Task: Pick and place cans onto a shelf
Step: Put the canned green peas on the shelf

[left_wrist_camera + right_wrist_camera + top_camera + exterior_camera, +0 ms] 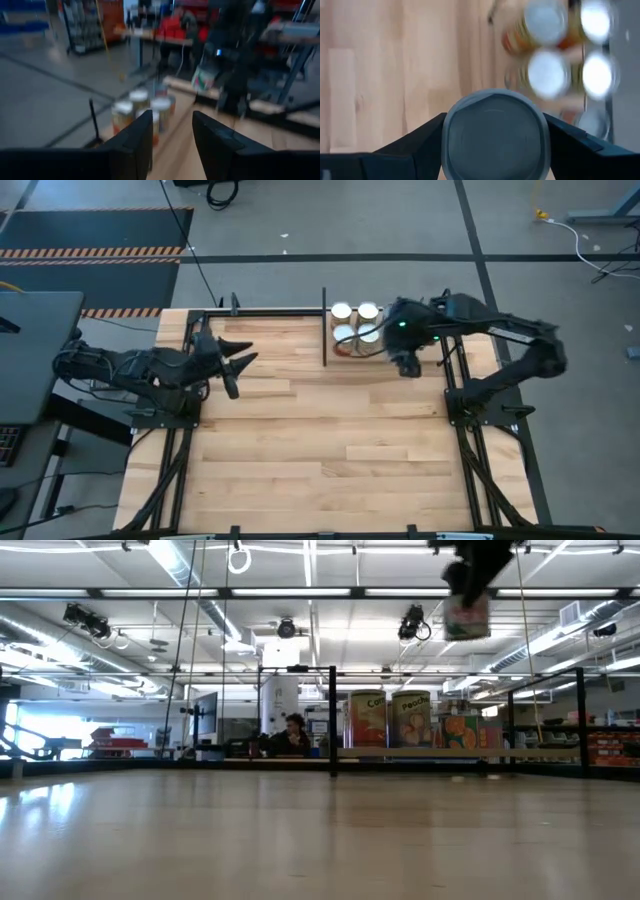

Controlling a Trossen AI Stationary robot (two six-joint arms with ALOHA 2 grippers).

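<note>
Two arms work over the wooden desk (320,430). At the left edge, the left pincer (238,360) hangs above bare boards, well apart from everything else; its own wrist view shows its two dark fingers (137,137) spread with clear space between them and nothing held.

Farther right, at the far edge of the desk, a group of cans (355,325) stands upright with pale round tops, close together in a tight cluster just to the right of a thin black upright post (324,328). From table height they show as labelled tins (390,720) resting on the shelf (420,752), a thin light board between black posts, raised slightly off the desk surface.

Right of that cluster, the right pincer (400,345) sits high, just beside the cans and partly over their right edge. It has its fingers closed around the held can (495,132), one finger pressed to each side, lid facing the wrist camera. The low view shows this can (467,615) lifted well above the shelf, hanging under the arm and tilted a little. Five more pale lids (562,47) are visible beyond it.
</note>
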